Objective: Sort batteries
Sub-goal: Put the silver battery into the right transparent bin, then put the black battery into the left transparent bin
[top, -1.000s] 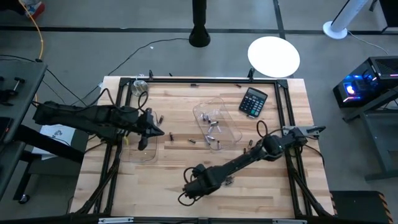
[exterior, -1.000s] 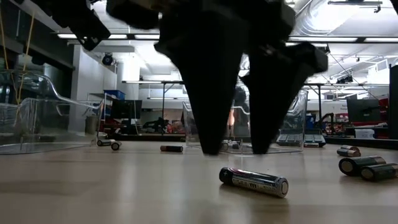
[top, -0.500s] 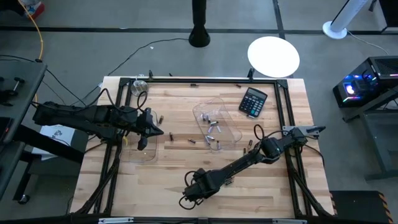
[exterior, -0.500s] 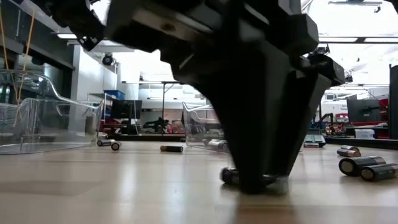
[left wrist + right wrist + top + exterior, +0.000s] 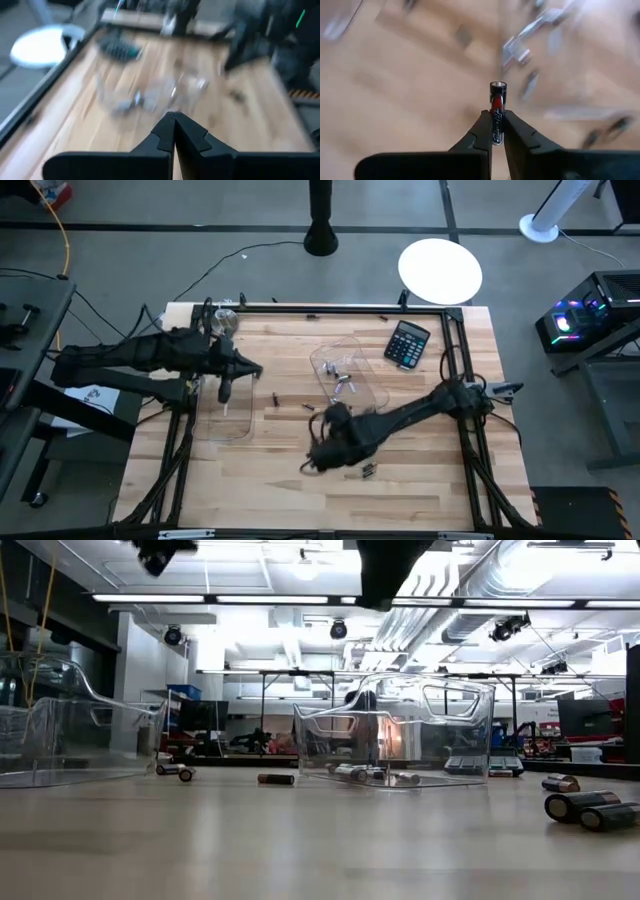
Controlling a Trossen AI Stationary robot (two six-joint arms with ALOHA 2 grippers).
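- The right arm stretches from the table's right edge toward the middle; its right gripper (image 5: 496, 131) is clenched on a battery (image 5: 497, 111), which stands up between the fingertips, and hangs above the bare wood just in front of the centre tray (image 5: 348, 376).
- The left arm lies across the table's left side, the left gripper (image 5: 173, 121) above the far part of the left tray (image 5: 222, 415), its fingers pressed together with nothing between them.
- Half a second ago the right gripper was down at the table's near edge, straddling a battery lying on the wood; now it has risen and swung toward the centre tray, and that spot shows bare in the low view. The left gripper has shifted farther from the near edge.
- The gripped battery is dark with a red band, white lettering and a silvery cap.
- Loose batteries (image 5: 590, 808) lie at the near right; one dark cell (image 5: 276, 779) rests before the centre tray, which holds several more.
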